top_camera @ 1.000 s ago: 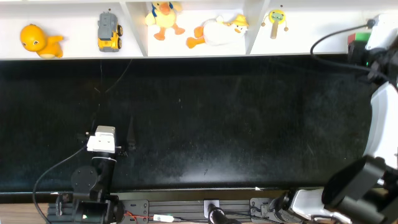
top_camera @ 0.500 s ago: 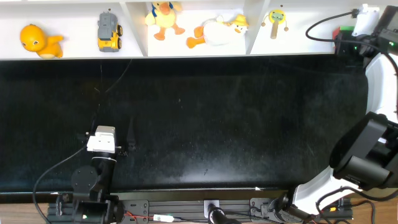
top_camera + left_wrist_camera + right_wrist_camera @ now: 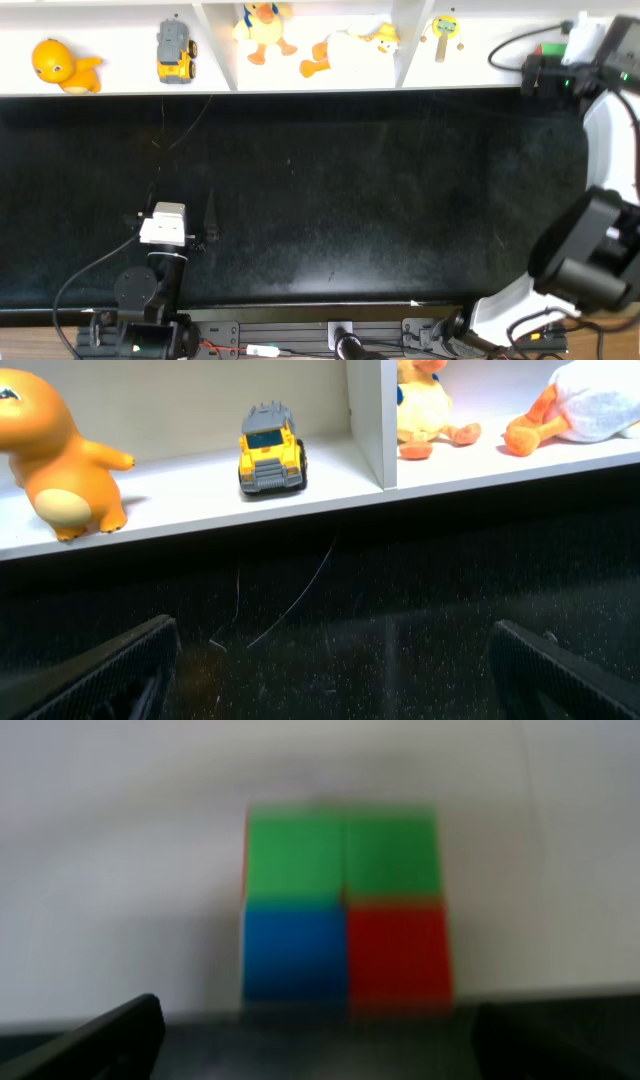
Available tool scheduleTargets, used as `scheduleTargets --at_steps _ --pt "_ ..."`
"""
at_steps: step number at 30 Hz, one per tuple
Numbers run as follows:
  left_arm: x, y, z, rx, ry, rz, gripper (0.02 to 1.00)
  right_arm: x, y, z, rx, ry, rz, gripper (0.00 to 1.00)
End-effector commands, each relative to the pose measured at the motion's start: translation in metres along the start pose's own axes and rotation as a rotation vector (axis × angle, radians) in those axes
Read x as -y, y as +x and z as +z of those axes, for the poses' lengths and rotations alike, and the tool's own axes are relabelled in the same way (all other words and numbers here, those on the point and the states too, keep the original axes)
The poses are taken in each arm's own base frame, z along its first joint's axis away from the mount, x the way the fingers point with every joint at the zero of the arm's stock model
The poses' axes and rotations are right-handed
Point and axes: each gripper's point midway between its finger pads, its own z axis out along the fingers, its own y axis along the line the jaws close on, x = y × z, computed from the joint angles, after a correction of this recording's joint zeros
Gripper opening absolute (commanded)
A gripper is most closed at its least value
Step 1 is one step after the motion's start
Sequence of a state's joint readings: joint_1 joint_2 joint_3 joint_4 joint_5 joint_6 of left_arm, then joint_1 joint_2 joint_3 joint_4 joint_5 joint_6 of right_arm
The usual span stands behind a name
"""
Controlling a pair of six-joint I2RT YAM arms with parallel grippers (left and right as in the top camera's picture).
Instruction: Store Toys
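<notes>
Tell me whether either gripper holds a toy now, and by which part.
Nothing is held. Both the left gripper and the right gripper are open; the coloured cube stands free ahead of the right one.

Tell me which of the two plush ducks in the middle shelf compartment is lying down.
The white plush duck with orange feet lies on its side. The yellow plush duck beside it sits upright.
</notes>
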State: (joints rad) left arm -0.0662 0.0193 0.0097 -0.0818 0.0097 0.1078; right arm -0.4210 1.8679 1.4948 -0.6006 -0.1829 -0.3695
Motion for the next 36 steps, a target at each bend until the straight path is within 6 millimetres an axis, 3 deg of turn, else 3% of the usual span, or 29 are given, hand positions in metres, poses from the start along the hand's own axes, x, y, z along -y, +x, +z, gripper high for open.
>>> scheduleTargets --at_steps 1,7,11,19,23,32,36 --pt "0.0 -0.001 -0.001 0.008 -0.002 -0.006 0.996 -0.002 0.044 -0.05 0.045 0.066 0.022 0.996" --pt "0.0 -0.001 -0.001 0.008 -0.002 -0.006 0.998 -0.018 0.101 -0.078 0.149 0.156 0.127 0.996" --pt "0.0 -0.001 -0.001 0.008 -0.002 -0.006 0.998 -0.037 0.113 -0.098 0.347 0.174 0.156 0.996" --pt "0.0 -0.001 -0.001 0.008 -0.002 -0.006 0.998 -0.126 0.139 -0.128 0.624 0.012 -0.022 0.996" --pt "0.0 -0.001 -0.001 0.008 -0.002 -0.006 0.998 -0.15 0.155 -0.131 0.675 -0.055 -0.069 0.993" --pt "0.0 -0.001 -0.001 0.008 -0.002 -0.006 0.998 -0.16 0.173 -0.141 0.721 -0.095 -0.091 0.993" --pt "0.0 -0.001 -0.001 0.008 -0.002 -0.006 0.998 -0.156 0.165 -0.156 0.792 -0.066 -0.085 0.996"
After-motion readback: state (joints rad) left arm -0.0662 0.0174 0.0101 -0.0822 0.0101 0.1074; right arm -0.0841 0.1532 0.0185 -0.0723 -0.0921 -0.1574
